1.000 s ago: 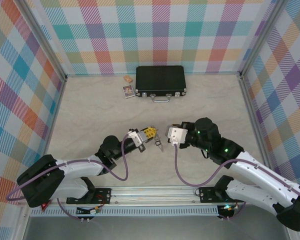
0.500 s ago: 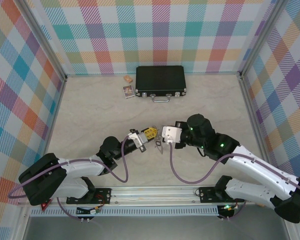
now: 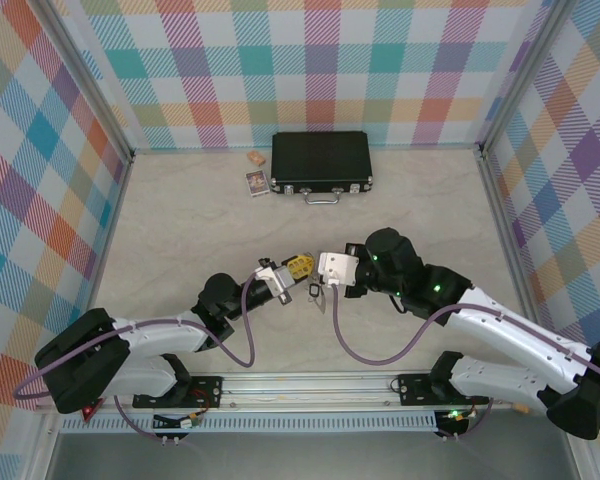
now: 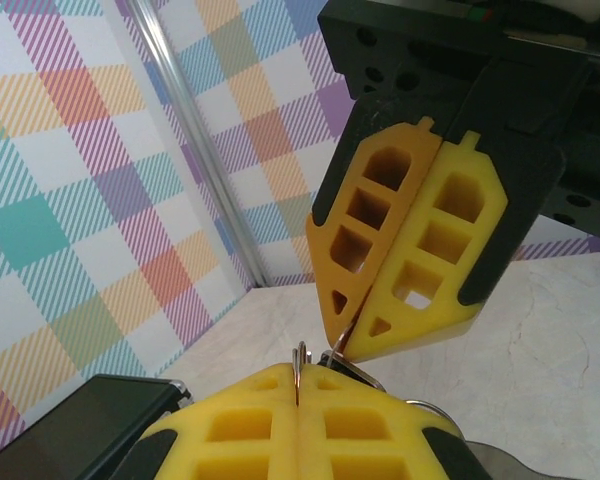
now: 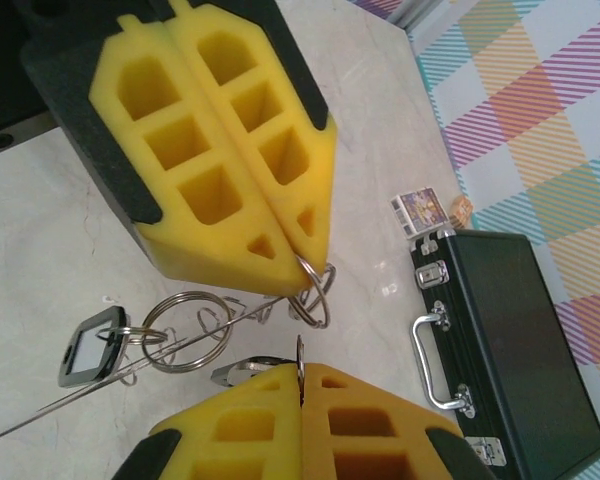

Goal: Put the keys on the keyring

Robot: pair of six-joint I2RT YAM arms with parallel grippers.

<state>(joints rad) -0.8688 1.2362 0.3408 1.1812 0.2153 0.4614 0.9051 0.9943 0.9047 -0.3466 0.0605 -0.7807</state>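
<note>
Mid-threading, not done. The left gripper (image 5: 296,252) has its fingers pressed together, pinching a small wire loop (image 5: 316,292) at the tip. The right gripper (image 4: 346,332) is also squeezed closed, on a thin metal edge (image 5: 300,352) seen end-on; can't tell if that is a key blade or part of the keyring. The two meet tip to tip over the table (image 3: 180,220), front middle. The keyring (image 5: 50,411) shows in the right wrist view as round metal rings at the left fingertips; the thin grey line running down-left is a flat metal piece seen edge-on. A black tag (image 5: 88,347) with a couple of small rings (image 5: 185,330) hangs on or against that piece; looks threaded, not sure. A dull metal piece (image 5: 242,372) just beside the right fingers may be a key. Second key not made out. Judging by this, at least one key is left to go on. Black case (image 3: 320,160) and cards (image 3: 257,180) sit at the back, well apart.
</note>
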